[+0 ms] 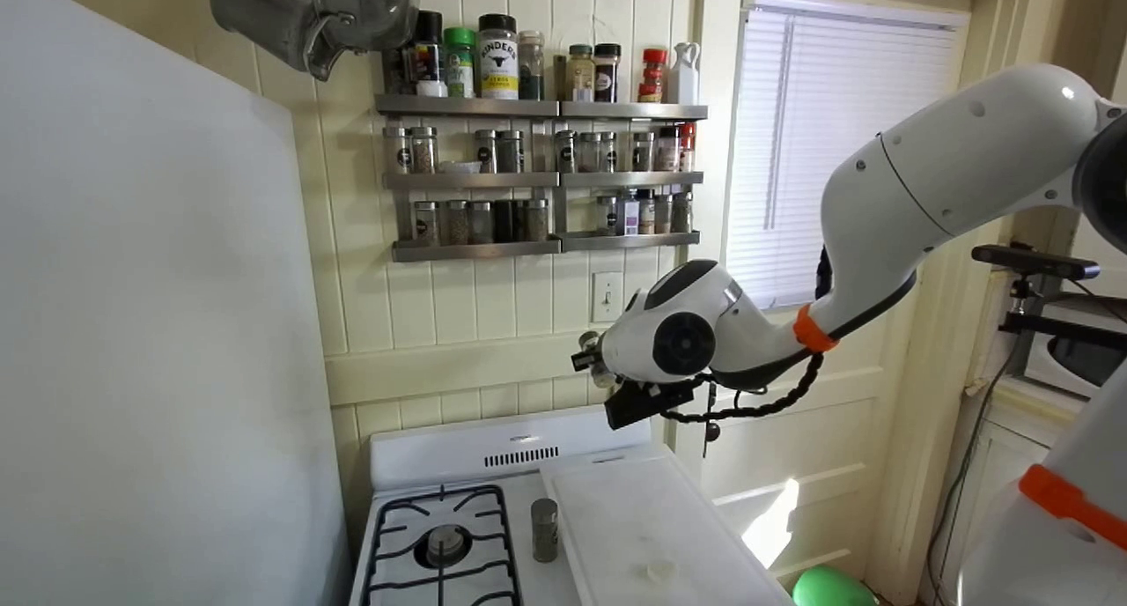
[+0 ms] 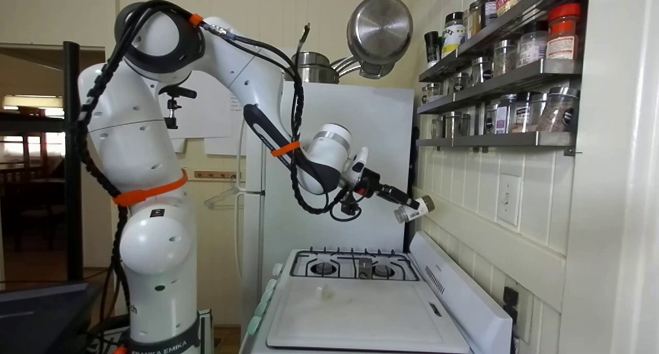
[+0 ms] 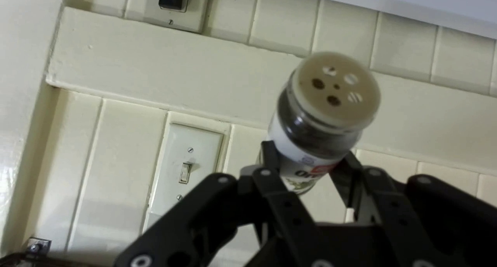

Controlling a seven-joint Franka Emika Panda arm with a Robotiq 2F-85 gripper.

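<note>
"One clear glass spice jar with a white paper label: where is it exactly?"

"Up in the air, above the back of a white gas stove and near the cream panelled wall. It leans at a tilt in an exterior view."

"And what carries it?"

"The black two-fingered claw at the tip of the white robot arm. It is clenched on the jar, a jaw pressing either side."

"Can the writing be read?"

"Only 'Or' beside a red patch; the rest is too blurred or covered. The beige perforated top faces the viewer in the wrist view."

"What sits below?"

"A dark grey cylindrical jar stands upright on the stove, between a black metal burner grate and a flat white panel."

"And around them?"

"Three tiers of steel shelves on the wall bear spice containers; lower down, on the same wall, is a cream light switch. A tall white refrigerator stands beside the stove, and a round steel pan hangs above."
</note>
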